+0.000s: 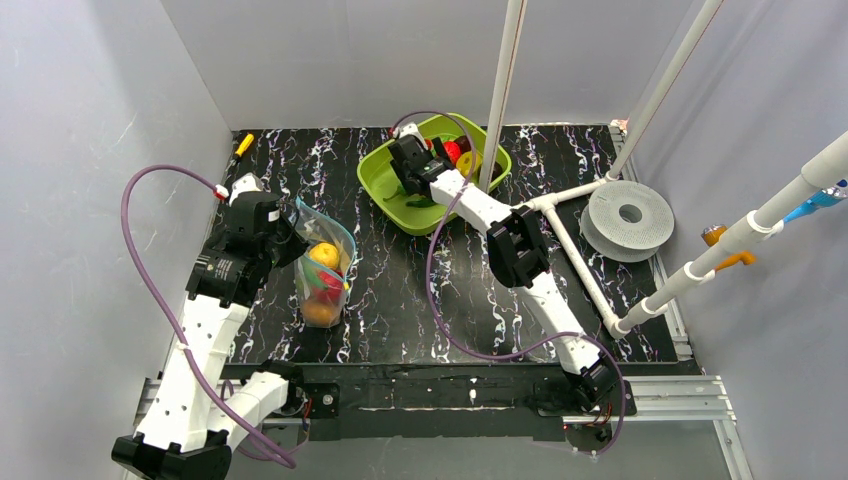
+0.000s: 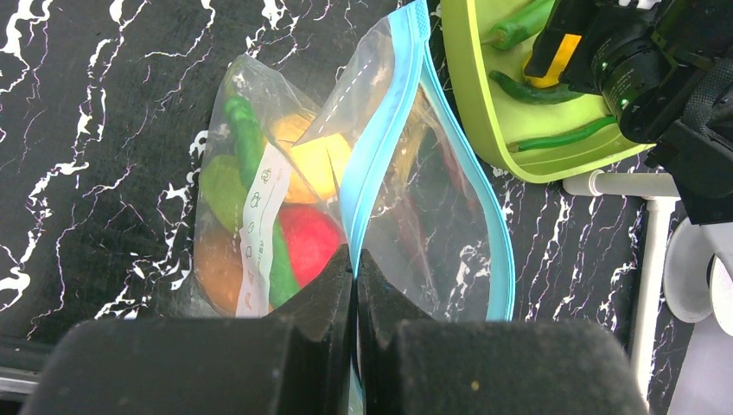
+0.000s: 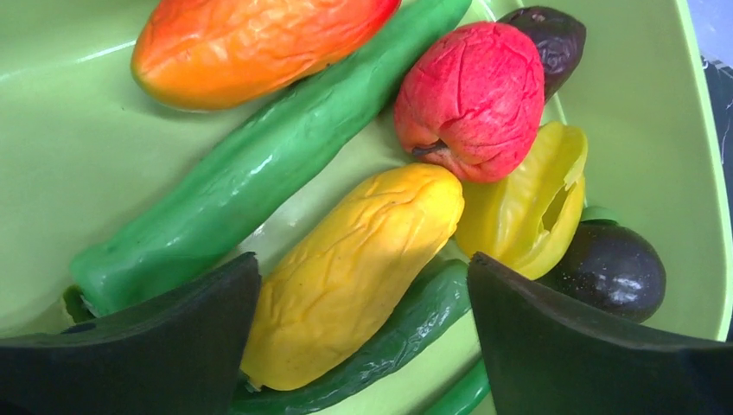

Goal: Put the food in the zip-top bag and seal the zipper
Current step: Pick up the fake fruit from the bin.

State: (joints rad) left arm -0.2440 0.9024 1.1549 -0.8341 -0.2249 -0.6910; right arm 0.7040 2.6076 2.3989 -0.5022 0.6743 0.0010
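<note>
Black marbled desk (image 1: 400, 300) fills my top view. At about 9 o'clock on it, nearest my left arm, stands the bag (image 1: 322, 270). The left pincer (image 2: 355, 259) is clamped tight on the bag's rim, right at the blue-teal zipper (image 2: 372, 147), with no gap showing between its fingers. I judge that grip is there to hold the near lip up and the mouth gaping, so the next piece can drop in without the plastic folding shut. Some food (image 2: 307, 238) already lies inside: red, yellow, orange and green shapes pressed against the clear wall.

The white label (image 2: 259, 225) runs down the bag's side. It carries a column of small grey symbols, but I can read no words or brand on it.

Farther out, at about 12 o'clock, sits the green tray (image 1: 435, 170) with the rest of the food. The right pincer (image 3: 363, 259) hangs low in it, spread wide, one finger on each side of a wrinkled yellow piece (image 3: 372, 225). It grips nothing yet. A long green piece (image 3: 277, 156) lies just beside the yellow one and a red one (image 3: 474, 99) sits beyond it, so closing here could nip a neighbour. Much of the task remains, and the zipper is unsealed.
</note>
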